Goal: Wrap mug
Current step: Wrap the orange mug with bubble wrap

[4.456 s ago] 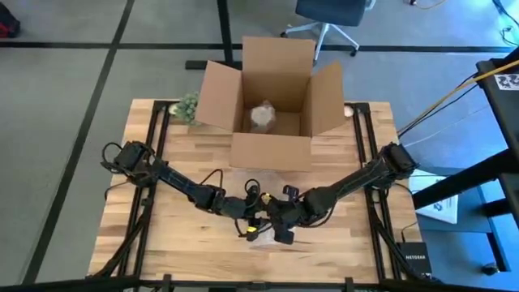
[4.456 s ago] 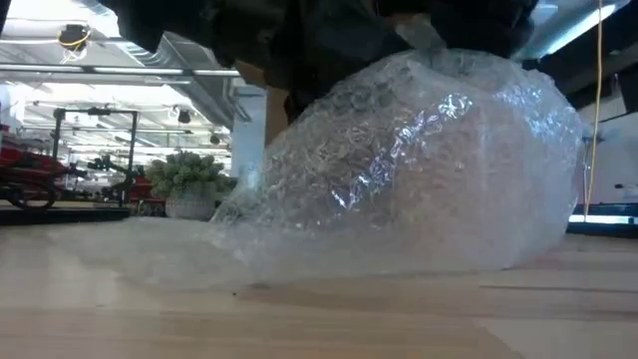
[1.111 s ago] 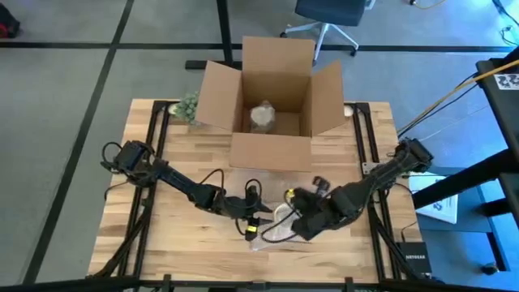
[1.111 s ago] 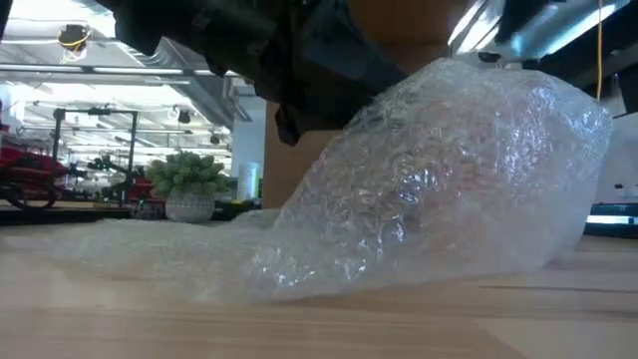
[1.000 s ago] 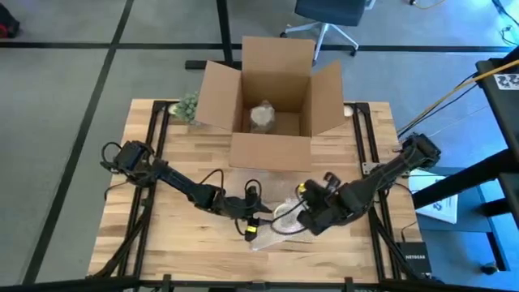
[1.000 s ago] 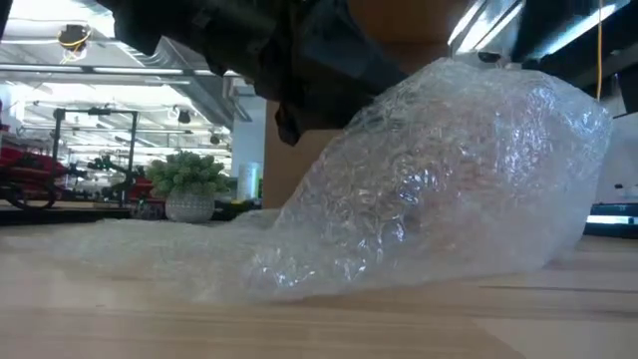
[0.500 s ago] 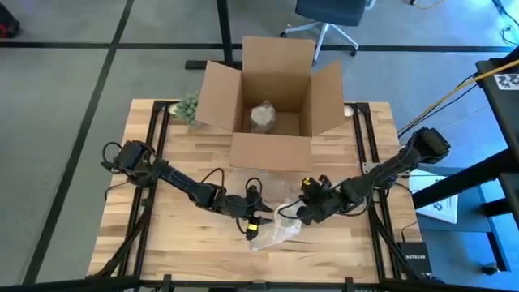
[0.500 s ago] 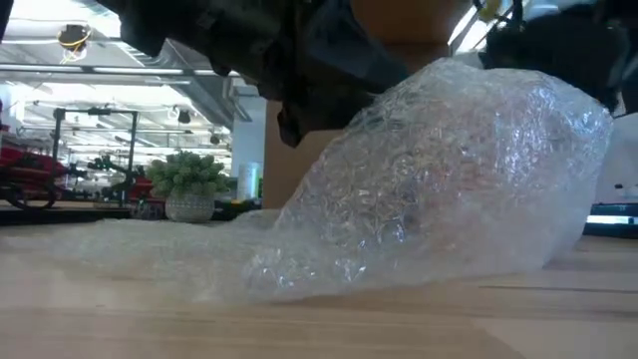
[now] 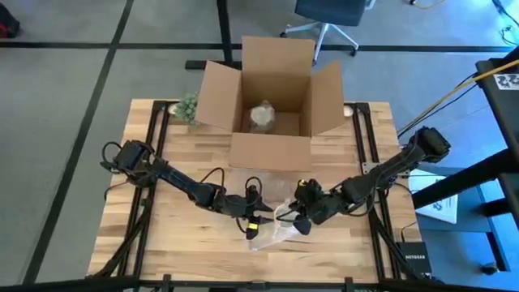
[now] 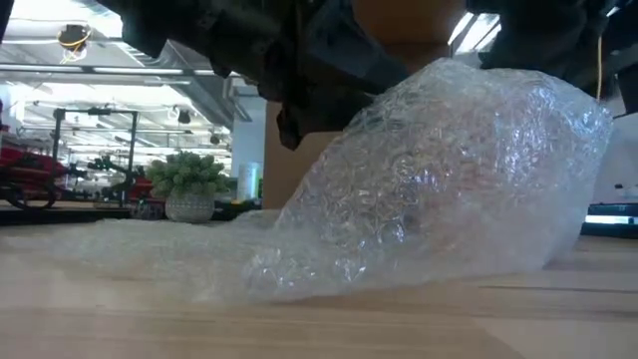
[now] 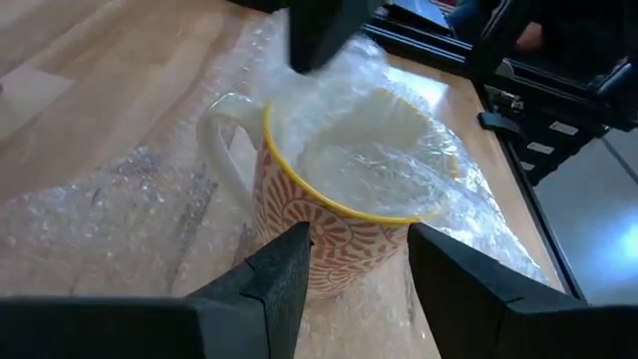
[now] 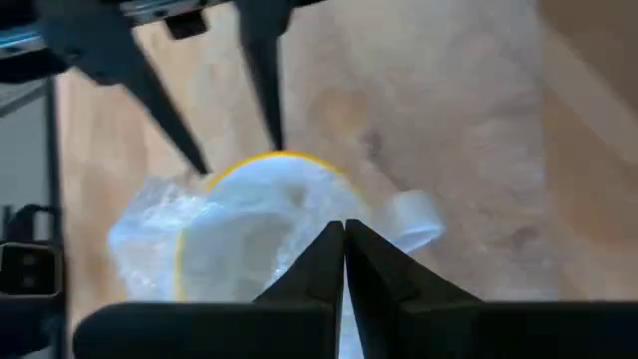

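The mug (image 11: 339,214), orange-patterned with a yellow rim and a white handle (image 11: 221,140), stands on a sheet of bubble wrap (image 11: 120,214), with wrap bunched over its mouth. In the low view only the mound of wrap (image 10: 439,179) shows. My left gripper (image 11: 359,264) is open, its fingers on either side of the mug's lower wall. My right gripper (image 12: 344,234) is shut and points into the mug's mouth; in the high view it (image 9: 296,217) is just right of the mug (image 9: 276,227). My left gripper has its fingertips (image 12: 202,168) right at the mug's wall; I cannot tell whether they touch it. My right gripper holds its shut fingertips (image 11: 311,55) above the mug's mouth (image 11: 344,100), slanting down from the table's right. The mug rests on the sheet.
An open cardboard box (image 9: 272,142) stands at the table's far middle with a wrapped bundle (image 9: 262,115) inside. A small potted plant (image 9: 188,105) stands left of the box. The loose sheet of wrap (image 9: 268,185) spreads between the box and the grippers.
My right gripper has come from the mug's right back toward the table's left, up to the mug, turning as it went. The mound of wrap has kept its shape and place.
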`<state>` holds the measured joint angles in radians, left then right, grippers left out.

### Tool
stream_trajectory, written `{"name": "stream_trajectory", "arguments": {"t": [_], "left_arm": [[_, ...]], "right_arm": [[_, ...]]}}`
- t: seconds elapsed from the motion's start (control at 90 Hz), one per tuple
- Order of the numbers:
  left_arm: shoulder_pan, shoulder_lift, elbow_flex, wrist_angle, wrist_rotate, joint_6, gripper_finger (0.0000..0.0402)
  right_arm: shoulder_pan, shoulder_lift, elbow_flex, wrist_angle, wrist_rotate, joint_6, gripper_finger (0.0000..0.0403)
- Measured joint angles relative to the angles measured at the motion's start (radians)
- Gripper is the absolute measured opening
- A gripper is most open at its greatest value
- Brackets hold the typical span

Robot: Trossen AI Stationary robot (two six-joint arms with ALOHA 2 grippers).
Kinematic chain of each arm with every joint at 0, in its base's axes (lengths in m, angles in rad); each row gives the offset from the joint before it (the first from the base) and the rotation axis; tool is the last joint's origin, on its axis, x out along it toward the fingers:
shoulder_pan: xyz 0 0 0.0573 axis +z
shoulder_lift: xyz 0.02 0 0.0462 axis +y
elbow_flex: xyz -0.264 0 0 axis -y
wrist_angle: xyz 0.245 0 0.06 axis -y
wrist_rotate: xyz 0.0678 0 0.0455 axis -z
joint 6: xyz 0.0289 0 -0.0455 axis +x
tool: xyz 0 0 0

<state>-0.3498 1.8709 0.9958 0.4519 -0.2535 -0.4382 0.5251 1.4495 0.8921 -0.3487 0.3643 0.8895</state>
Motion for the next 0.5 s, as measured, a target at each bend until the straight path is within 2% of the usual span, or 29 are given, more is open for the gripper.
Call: {"name": "stream_trajectory", "arguments": {"t": [0.244, 0.5], "left_arm": [[0.001, 0.000, 0.000, -0.001, 0.000, 0.000, 0.0154], [0.005, 0.000, 0.000, -0.002, 0.001, -0.001, 0.0154]], "right_arm": [[-0.002, 0.103, 0.031, 0.040, -0.034, -0.042, 0.0000], [-0.009, 0.252, 0.278, -0.292, -0.062, -0.104, 0.0000]]}}
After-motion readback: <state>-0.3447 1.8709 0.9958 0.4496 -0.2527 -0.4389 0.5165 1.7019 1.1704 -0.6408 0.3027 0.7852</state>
